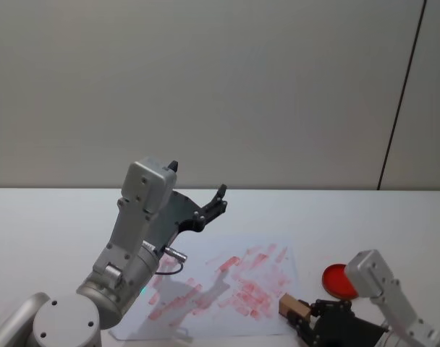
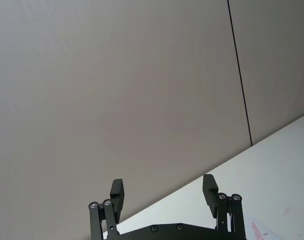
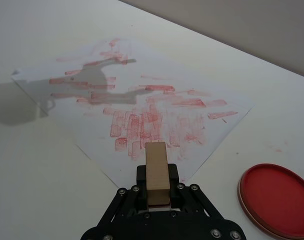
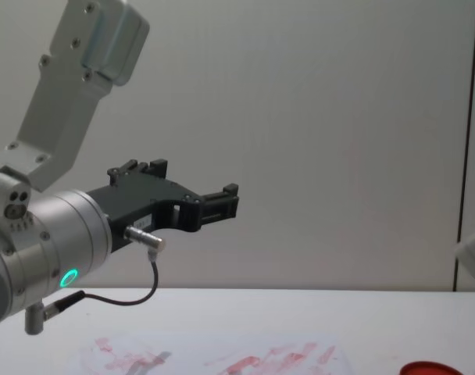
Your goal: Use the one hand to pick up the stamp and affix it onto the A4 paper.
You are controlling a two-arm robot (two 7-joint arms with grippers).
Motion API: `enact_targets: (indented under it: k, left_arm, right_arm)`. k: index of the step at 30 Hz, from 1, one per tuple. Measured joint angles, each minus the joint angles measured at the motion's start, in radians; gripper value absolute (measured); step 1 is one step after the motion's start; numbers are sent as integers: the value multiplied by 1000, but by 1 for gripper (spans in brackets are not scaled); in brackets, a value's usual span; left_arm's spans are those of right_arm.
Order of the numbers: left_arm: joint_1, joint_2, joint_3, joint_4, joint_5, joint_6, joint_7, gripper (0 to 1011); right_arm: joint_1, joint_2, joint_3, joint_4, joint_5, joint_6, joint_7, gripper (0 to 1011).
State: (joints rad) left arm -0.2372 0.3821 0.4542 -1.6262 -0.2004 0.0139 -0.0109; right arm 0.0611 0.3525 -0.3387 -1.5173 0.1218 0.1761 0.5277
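Observation:
My right gripper (image 3: 157, 186) is shut on the stamp (image 3: 156, 171), a pale tan wooden block that juts out from between the black fingers. In the head view the stamp (image 1: 294, 307) hangs just above the near right corner of the A4 paper (image 1: 227, 285). The paper (image 3: 142, 107) is a white sheet smeared with red and pink ink marks. My left gripper (image 1: 198, 194) is raised high over the paper's far left part, open and holding nothing; its fingers (image 2: 117, 192) point toward the wall.
A round red ink pad (image 1: 339, 280) lies on the white table right of the paper, close to the right arm; it also shows as the ink pad (image 3: 277, 199). A grey wall stands behind the table.

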Motion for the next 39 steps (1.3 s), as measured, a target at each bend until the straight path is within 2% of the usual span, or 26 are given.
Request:
enact_targets:
  k: [11,17,27,39]
  left_arm:
    - [0,0,0,0,0,0,0,1002]
    - [0,0,0,0,0,0,0,1003]
    - [0,0,0,0,0,0,0,1002]
    - [0,0,0,0,0,0,0,1002]
  right_arm:
    - [1,14,38,-56,108,-39,-67,216]
    - [5,25,59,-71,140,-55,-106,216]
    - [6,46,81,-53,132,-60,-143,216]
    - [5,59,89,-8,111,-55,-158,216]
